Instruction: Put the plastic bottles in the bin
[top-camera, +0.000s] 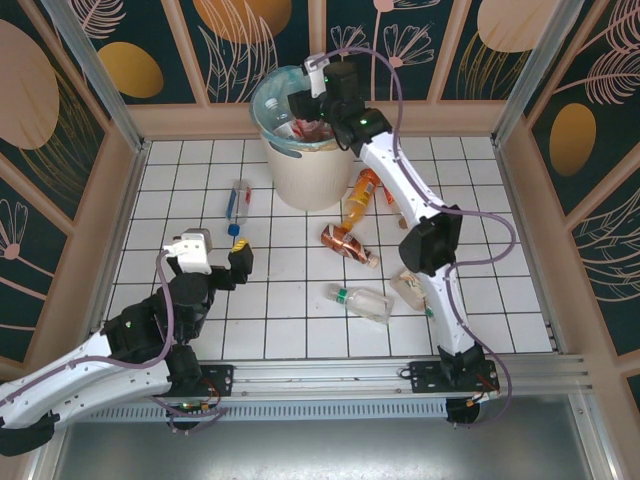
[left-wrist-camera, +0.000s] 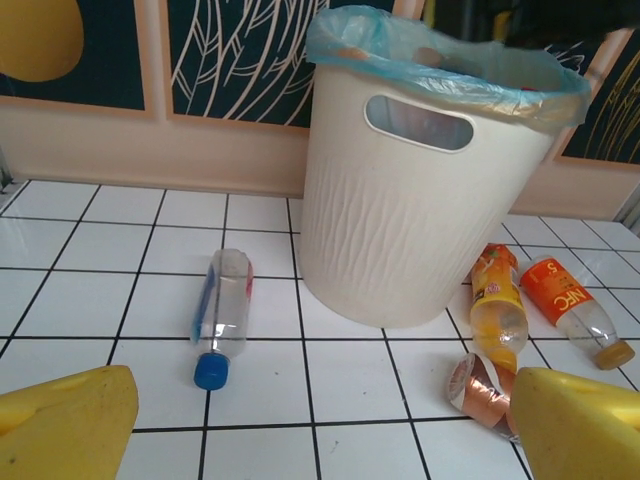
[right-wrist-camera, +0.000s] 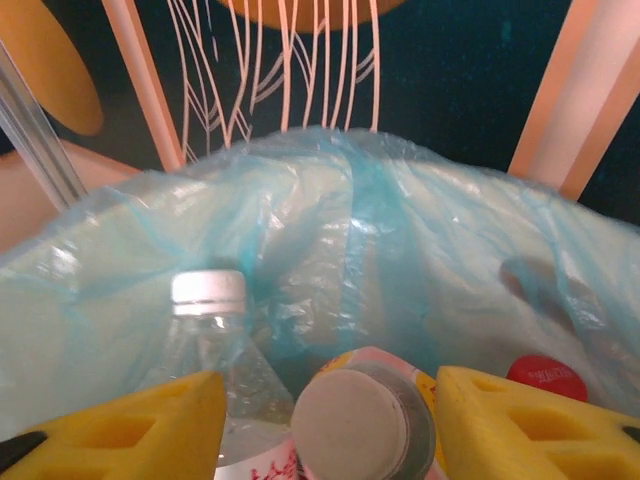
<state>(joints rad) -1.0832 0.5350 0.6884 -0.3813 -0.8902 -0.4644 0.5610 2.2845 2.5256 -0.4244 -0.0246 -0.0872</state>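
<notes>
Several plastic bottles (right-wrist-camera: 215, 340) already lie in the bin (top-camera: 300, 175), far centre. Your right hand (right-wrist-camera: 330, 400) is spread wide over it, clamping nothing. Your left hand (top-camera: 215, 258), near left, is open and empty. At least five bottles are left on the bench (top-camera: 500, 300).

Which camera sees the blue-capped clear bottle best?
The left wrist camera: the clear plastic bottle with the blue cap lies close and whole, cap toward the camera. The top external camera shows it small, left of the round off-white plastic bin.

the orange-labelled bottle (left-wrist-camera: 572, 308) reads "NFC".
</notes>
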